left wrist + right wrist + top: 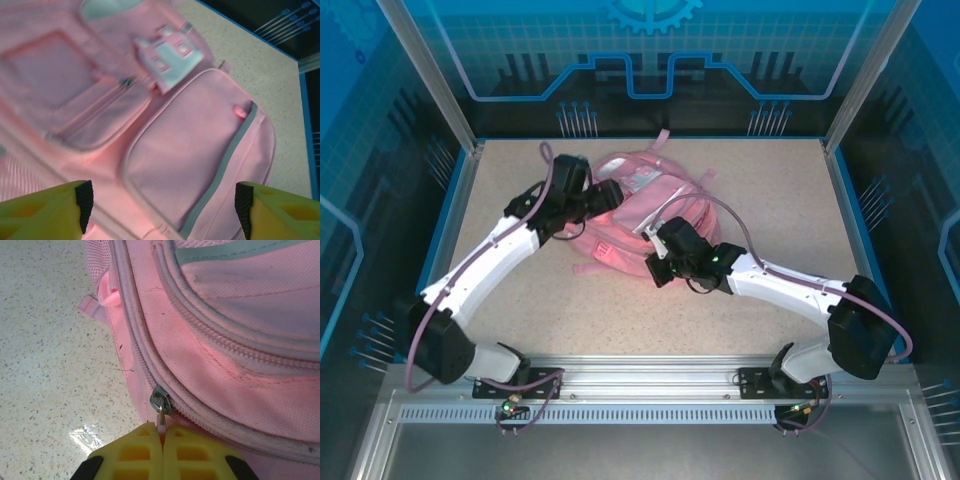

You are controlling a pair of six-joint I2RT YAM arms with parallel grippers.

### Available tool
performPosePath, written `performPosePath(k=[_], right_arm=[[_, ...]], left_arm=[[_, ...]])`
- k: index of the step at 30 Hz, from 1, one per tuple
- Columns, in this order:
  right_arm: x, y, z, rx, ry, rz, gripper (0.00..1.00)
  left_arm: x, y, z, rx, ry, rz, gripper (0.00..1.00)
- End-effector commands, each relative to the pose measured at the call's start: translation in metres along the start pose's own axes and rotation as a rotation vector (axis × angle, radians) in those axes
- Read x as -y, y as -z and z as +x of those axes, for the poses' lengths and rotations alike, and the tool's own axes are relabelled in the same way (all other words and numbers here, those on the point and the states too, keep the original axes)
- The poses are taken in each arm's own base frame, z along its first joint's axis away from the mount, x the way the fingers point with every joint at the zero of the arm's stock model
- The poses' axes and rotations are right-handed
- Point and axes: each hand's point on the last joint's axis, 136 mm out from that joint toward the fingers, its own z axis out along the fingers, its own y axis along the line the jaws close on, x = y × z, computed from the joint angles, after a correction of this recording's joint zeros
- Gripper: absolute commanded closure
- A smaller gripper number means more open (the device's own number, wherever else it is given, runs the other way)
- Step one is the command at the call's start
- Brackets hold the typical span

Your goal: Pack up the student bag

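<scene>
Left pincer (165, 205) spread wide, right pincer (163, 437) clamped closed, arms angled inward

The student bag (240, 340) is matt woven cloth, its zip slider (161, 402) shiny metal, the tabletop (45, 340) speckled.

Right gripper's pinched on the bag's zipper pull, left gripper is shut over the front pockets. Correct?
Not quite. The left gripper is open, its jaws wide apart over the front pockets of the student bag; the left wrist view shows it. The rest holds: the right gripper is shut on the zipper pull.
</scene>
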Motion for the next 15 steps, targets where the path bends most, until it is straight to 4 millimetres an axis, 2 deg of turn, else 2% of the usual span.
performPosePath(k=[1,8,13,15], right_arm=[[-0.007,0.011,-0.008,0.021,-0.035,-0.050,1.00],[-0.011,0.015,-0.007,0.001,-0.052,-0.074,1.00],[-0.016,0.015,-0.010,0.001,-0.065,-0.101,1.00],[-0.017,0.014,-0.010,-0.001,-0.072,-0.105,1.00]], left_arm=[[-0.005,0.001,0.019,-0.012,0.214,0.074,0.24],[-0.024,-0.019,0.074,-0.112,0.440,0.148,0.27],[-0.022,-0.037,0.099,-0.150,0.502,0.201,0.31],[-0.017,-0.042,0.102,-0.164,0.509,0.226,0.34]])
